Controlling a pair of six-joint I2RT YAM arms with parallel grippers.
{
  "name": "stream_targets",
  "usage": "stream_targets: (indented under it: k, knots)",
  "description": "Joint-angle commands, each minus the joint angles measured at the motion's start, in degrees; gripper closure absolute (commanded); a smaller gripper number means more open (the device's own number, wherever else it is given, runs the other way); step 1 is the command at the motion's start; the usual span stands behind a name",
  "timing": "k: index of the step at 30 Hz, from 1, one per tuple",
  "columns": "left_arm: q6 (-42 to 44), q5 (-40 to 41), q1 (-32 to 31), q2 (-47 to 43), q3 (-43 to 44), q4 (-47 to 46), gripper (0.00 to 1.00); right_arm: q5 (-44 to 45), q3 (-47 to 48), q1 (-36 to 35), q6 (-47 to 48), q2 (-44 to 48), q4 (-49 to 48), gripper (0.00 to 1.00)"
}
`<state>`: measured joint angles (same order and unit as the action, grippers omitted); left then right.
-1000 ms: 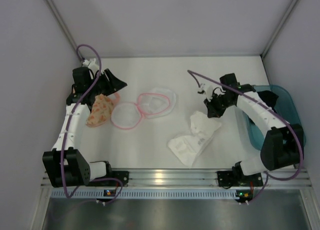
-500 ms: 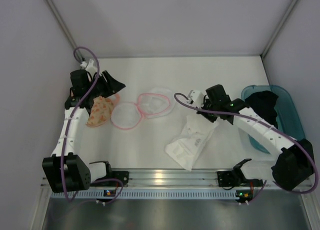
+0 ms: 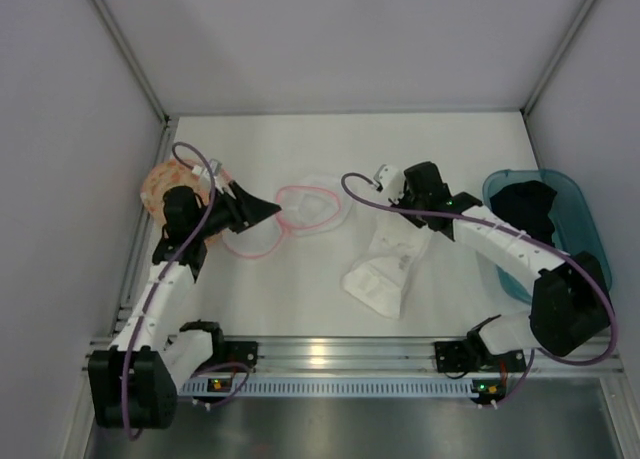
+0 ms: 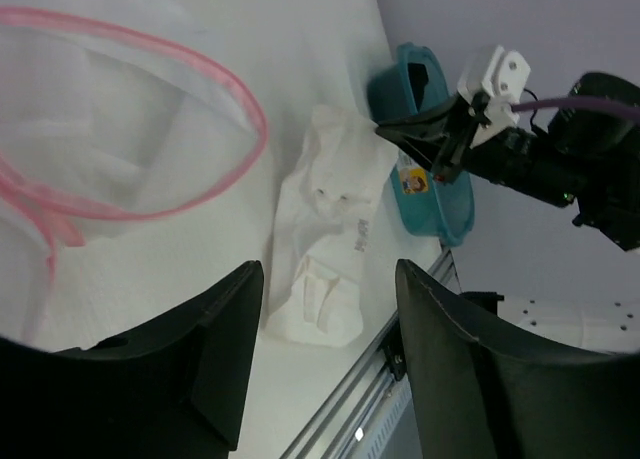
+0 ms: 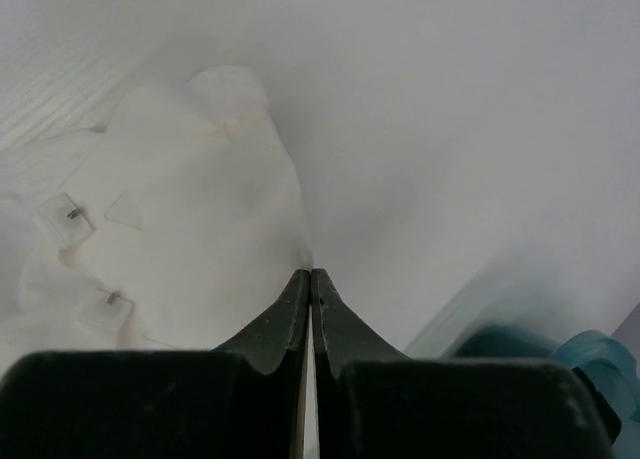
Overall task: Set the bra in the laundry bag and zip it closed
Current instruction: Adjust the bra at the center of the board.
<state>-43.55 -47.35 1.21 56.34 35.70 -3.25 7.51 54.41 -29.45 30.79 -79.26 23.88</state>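
Note:
The black bra (image 3: 522, 204) lies crumpled in the teal tub (image 3: 575, 204) at the right; it also shows in the left wrist view (image 4: 418, 79). The laundry bag (image 3: 157, 184), round, cream with orange speckles, lies flat at the far left, partly behind my left arm. My left gripper (image 3: 255, 211) is open and empty, just right of the bag and above a pink-rimmed pouch (image 3: 312, 205); its jaws (image 4: 325, 319) stand wide apart. My right gripper (image 3: 400, 217) is shut on the edge of a white garment (image 3: 385, 269), mid-table.
The white pouch with the pink rim (image 4: 110, 119) lies open in the middle, one pink ring (image 3: 250, 237) toward the left arm. The white garment (image 5: 180, 209) stretches toward the front rail (image 3: 320, 354). Walls close in left, back and right.
The patterned bag, crumpled by the left gripper before, now lies flat at the far left. The left gripper has swung right and nearer. The right gripper has dragged the white garment slightly away from the front rail.

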Motion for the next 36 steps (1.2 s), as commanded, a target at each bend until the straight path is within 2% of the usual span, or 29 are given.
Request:
stream_targets:
  k: [1, 2, 3, 4, 5, 7, 8, 10, 11, 12, 13, 14, 16, 17, 18, 20, 21, 22, 25, 28, 29, 36]
  knots:
    - [-4.89, 0.41, -9.43, -5.26, -4.15, -16.62, 0.37, 0.05, 1.66, 0.18, -1.34, 2.63, -2.44, 1.00]
    - [-0.09, 2.59, -12.61, -7.27, -4.41, -16.62, 0.32, -0.91, 2.18, 0.18, -1.52, 1.75, -1.22, 1.00]
    - [3.09, 2.53, -15.34, -8.08, -4.33, -15.75, 0.12, -1.96, 2.36, 0.97, -1.69, 1.31, -0.77, 1.00]
    - [6.69, 2.27, -19.63, -8.69, -4.07, -12.61, 0.08, -3.45, 2.36, 1.32, -1.87, 0.87, -0.76, 1.00]
    - [15.25, 2.09, -21.32, -10.27, -3.80, -10.57, 0.06, -4.60, 2.71, 1.59, -1.78, -0.53, -0.24, 1.00]
    - [27.05, -1.59, -24.83, -11.68, -2.13, -4.10, 0.10, -6.79, 4.11, 2.21, -2.66, -2.20, 0.29, 1.00]
    - [40.51, -1.78, -26.16, -12.30, -1.61, -1.35, 0.13, -7.76, 4.73, 2.38, -3.01, -3.78, 0.90, 1.00]
    - [53.33, 1.72, -30.63, -12.48, -0.72, 2.35, 0.15, -10.66, 6.57, 3.00, -4.33, -5.02, 1.43, 1.00]
    - [64.44, 3.22, -32.40, -11.87, -0.37, 2.98, 0.15, -11.63, 7.37, 3.17, -4.50, -6.24, 1.96, 1.00]
    - [69.34, 8.80, -34.15, -9.69, -0.02, 4.64, 0.14, -12.33, 8.07, 3.17, -5.03, -6.86, 2.66, 1.00]
    - [73.83, 11.73, -38.61, -8.27, 0.50, 4.65, 0.16, -13.04, 9.38, 3.17, -5.29, -7.22, 2.84, 1.00]
    - [82.05, 14.80, -41.26, -6.69, 1.20, 4.65, 0.27, -13.57, 10.00, 3.17, -5.38, -8.18, 3.28, 1.00]
    - [90.09, 17.90, -47.75, -2.82, 1.65, 3.78, 0.40, -14.71, 11.50, 3.17, -5.56, -8.97, 4.59, 1.00]
    - [96.31, 17.56, -49.27, -1.59, 1.22, 0.81, 0.52, -14.98, 11.94, 3.35, -5.65, -9.59, 5.03, 1.00]
    - [99.85, 16.95, -50.51, -0.62, 0.86, -0.43, 0.59, -15.41, 12.38, 3.35, -5.82, -9.85, 5.56, 1.00]
    - [108.27, 16.50, -54.20, 3.77, 0.60, -1.76, 0.80, -16.21, 13.26, 3.43, -6.17, -10.47, 6.70, 1.00]
    - [110.41, 16.59, -55.26, 5.35, 0.42, -2.63, 0.95, -16.47, 13.52, 3.44, -6.35, -10.56, 6.97, 1.00]
    - [112.09, 16.85, -57.27, 9.19, 0.59, -5.25, 0.99, -16.82, 13.79, 3.44, -6.53, -10.65, 7.41, 1.00]
    - [115.52, 18.35, -59.83, 15.36, 2.17, -11.23, 1.00, -17.17, 14.58, 3.52, -6.88, -10.82, 8.11, 1.00]
    - [115.45, 20.27, -61.41, 23.45, 4.98, -16.95, 1.00, -16.74, 15.02, 3.52, -6.88, -10.91, 8.55, 1.00]
    - [115.18, 21.33, -61.85, 27.56, 7.08, -17.75, 1.00, -16.65, 15.02, 3.52, -6.79, -10.82, 8.55, 1.00]
    - [114.13, 23.79, -62.65, 39.79, 13.77, -24.35, 1.00, -16.12, 15.90, 3.44, -7.14, -9.95, 9.87, 1.00]
